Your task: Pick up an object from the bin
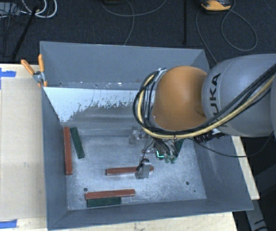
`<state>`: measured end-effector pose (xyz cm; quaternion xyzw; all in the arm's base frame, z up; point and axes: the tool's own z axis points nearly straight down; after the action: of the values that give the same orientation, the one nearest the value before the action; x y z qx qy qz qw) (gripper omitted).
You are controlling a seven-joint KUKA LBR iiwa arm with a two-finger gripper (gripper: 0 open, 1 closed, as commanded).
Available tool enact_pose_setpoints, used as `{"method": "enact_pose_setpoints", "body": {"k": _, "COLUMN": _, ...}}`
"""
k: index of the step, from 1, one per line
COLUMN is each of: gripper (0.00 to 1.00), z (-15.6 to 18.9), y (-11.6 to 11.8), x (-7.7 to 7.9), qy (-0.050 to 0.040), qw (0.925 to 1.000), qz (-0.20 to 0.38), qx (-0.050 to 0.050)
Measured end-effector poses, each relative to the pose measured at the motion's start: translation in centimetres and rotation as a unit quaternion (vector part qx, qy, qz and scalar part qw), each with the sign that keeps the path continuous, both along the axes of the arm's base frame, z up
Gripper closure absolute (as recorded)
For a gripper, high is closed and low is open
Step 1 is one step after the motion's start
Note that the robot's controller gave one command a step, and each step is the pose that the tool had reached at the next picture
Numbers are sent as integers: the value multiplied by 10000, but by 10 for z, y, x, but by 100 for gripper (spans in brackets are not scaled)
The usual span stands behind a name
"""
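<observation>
Gripper (145, 170) is down near the bin (123, 66) floor, just to the 3 o'clock side of floor centre. Its tip sits right at the 3 o'clock end of the middle brown stick (121, 171) and overlaps that end from this angle. I can't tell if it is actually touching.

Pincer state: can't tell. The wrist and orange cover (178, 97) hang over it, so there is no read on how wide it is or whether it has hold of anything.

The middle brown stick is a thin flat bar lying flat on the floor, long axis roughly 9-to-3, with nothing else touching it.

Other things on the floor:
- left brown stick (68, 150) at 9 o'clock, along the foot of the left wall, long axis 12-to-6
- left green stick (77, 142), dark and shorter, just beside it on the 3 o'clock side, slightly tilted — top ends look close, maybe touching
- front brown stick (110, 193) at about 7 o'clock, lying 9-to-3
- front green stick (104, 202), dark, right against its 6 o'clock edge
- green piece (172, 154) at roughly 2 o'clock from the gripper, mostly hidden under the wrist, shape unclear

Arm (243, 100) comes in from 3 o'clock, with its cables (142, 105) looped round the orange cover.
</observation>
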<state>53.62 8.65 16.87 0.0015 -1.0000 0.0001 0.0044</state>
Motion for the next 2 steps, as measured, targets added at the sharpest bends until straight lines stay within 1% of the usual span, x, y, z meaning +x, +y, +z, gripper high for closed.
{"method": "enact_pose_setpoints", "body": {"k": 1, "gripper": 0, "z": -102, "y": 48, "x": 15, "qy": -17, "qw": 9901, "qz": 1403, "qx": 11}}
{"method": "enact_pose_setpoints", "body": {"k": 2, "gripper": 100, "z": -99, "y": 47, "x": 16, "qy": -37, "qw": 9904, "qz": 1381, "qx": 10}}
